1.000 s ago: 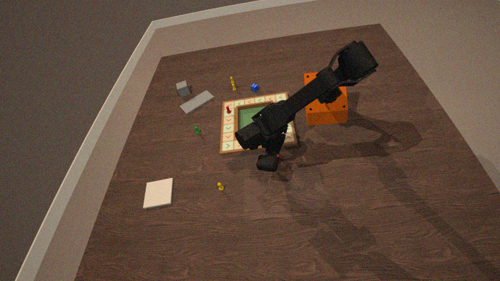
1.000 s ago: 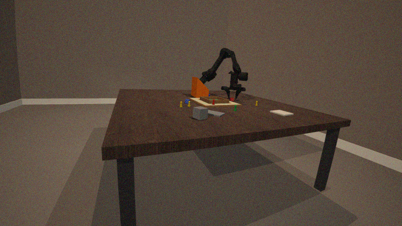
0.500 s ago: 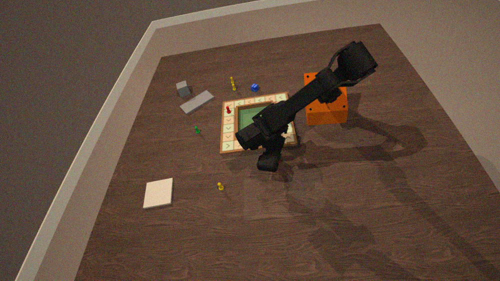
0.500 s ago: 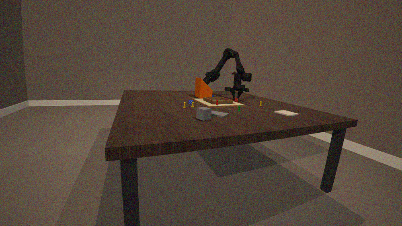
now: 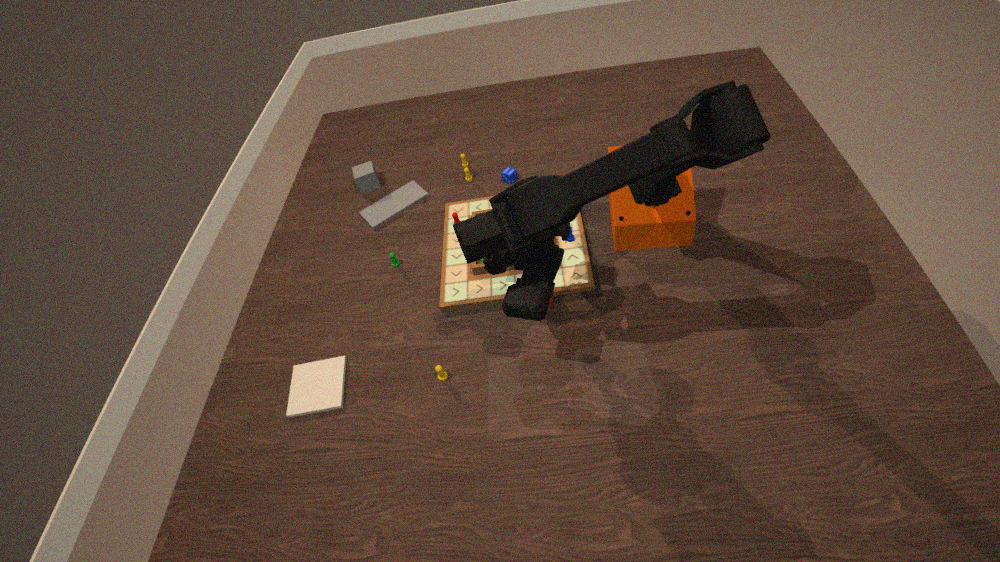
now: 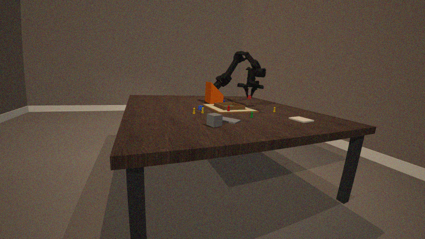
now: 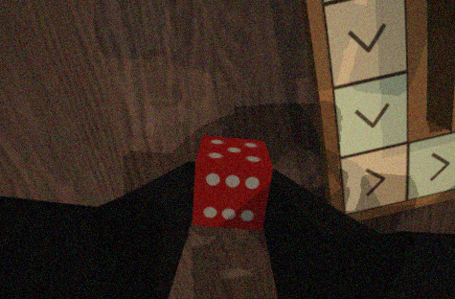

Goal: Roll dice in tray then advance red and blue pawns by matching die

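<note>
My gripper (image 6: 249, 96) (image 7: 230, 176) is shut on the red die (image 5: 551, 298) (image 6: 249, 97) (image 7: 232, 192), holding it above the table, just outside the board. Its five and six faces show in the wrist view. The arm hides most of it in the top view. The board (image 5: 443, 282) (image 6: 250, 110) (image 7: 326, 96) has an arrow track around the wooden tray (image 6: 238, 108), mostly covered by the arm from above. The red pawn (image 5: 456, 217) (image 6: 228, 108) stands at the board's left side. The blue pawn (image 5: 569, 235) (image 6: 223, 101) stands on its right side. The blue die (image 5: 509, 175) (image 6: 200, 107) lies on the table behind the board.
Two yellow pawns (image 5: 467, 175) (image 6: 202, 110) stand near the blue die. A grey cube (image 5: 366, 178) (image 6: 214, 120) and grey slab (image 5: 394, 204) (image 6: 231, 120) lie left. A green pawn (image 5: 394, 259) (image 6: 251, 114), another yellow pawn (image 5: 441, 373) (image 6: 274, 109) and a cream square (image 5: 317, 386) (image 6: 301, 119) are elsewhere.
</note>
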You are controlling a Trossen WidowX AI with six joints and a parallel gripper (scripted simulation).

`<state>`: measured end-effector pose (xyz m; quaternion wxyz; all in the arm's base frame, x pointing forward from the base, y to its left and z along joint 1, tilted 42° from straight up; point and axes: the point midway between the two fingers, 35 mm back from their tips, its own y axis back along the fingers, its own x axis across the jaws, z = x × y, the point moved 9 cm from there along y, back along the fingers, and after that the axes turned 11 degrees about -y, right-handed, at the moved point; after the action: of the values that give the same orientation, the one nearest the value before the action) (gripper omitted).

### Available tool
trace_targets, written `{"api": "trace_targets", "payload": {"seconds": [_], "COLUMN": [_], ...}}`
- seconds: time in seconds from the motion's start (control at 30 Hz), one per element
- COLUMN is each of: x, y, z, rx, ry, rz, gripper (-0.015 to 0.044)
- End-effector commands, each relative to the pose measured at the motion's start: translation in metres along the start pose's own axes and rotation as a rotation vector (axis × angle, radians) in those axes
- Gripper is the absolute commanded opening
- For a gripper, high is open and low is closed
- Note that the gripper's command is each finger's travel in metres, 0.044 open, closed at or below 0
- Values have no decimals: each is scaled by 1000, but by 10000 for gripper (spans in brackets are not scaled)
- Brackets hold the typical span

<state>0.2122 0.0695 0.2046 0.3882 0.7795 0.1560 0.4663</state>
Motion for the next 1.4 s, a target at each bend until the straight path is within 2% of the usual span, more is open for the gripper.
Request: {"api": "trace_targets", "payload": {"seconds": [0.0,0.23,0.37,0.73,1.37], "x": [0,-1,-2,-25,-96], "y": [25,57,57,45,26], "z": [-4,-14,-10,43,120], "rx": [3,5,5,-8,-10], "ry": [7,4,-16,-353,-944], "rz": [6,15,13,-3,-5], "gripper": [0,0,0,0,0]}}
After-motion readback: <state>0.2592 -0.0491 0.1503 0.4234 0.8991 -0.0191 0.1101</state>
